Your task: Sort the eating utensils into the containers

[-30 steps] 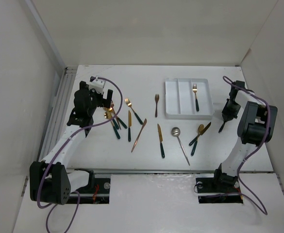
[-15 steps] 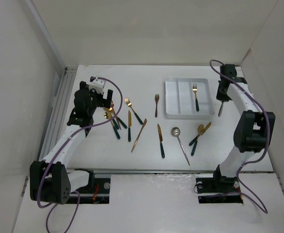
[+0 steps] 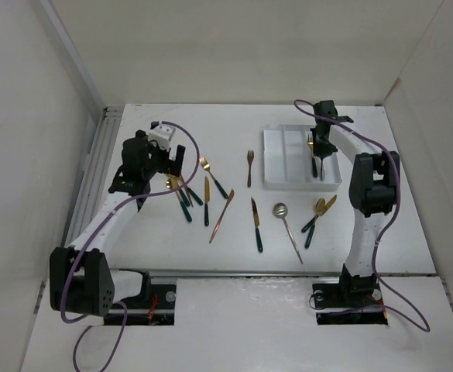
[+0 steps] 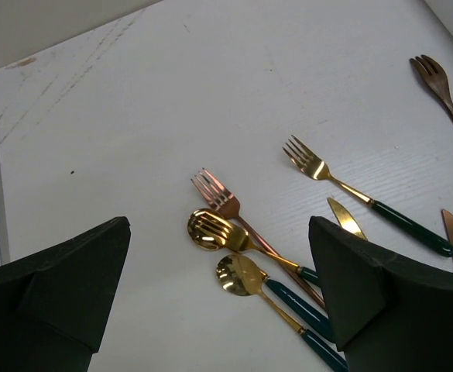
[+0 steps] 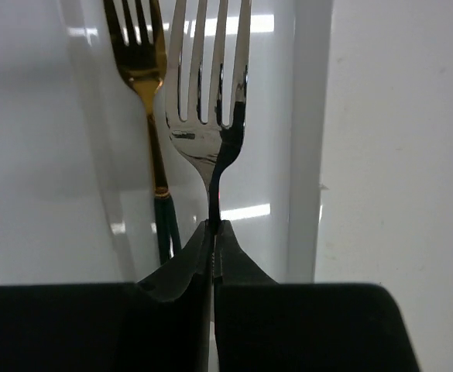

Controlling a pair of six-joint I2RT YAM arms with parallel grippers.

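One grip: our right gripper (image 5: 213, 232) is clenched on a silvery fork's (image 5: 208, 116) handle, tines to 12 o'clock, over the tray's (image 5: 307, 155) right slot
Risk: we judge a skewed release could perch it on the slot wall at 3 o'clock or knock the gold fork (image 5: 145, 77) at 9 o'clock
Left gripper (image 4: 218, 225): spread wide, grasping nothing, above the heap (image 4: 241, 256)
Around: spoon (image 3: 280, 209), knives (image 3: 255, 225) loose at the tray's 7 o'clock

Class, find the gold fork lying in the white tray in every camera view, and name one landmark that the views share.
Top external: the gold fork lies in the right compartment of the white tray.
Left wrist: not in view.
Right wrist: upper left, beside the silver fork held by the right gripper.
Shared landmark: the tray's right wall.
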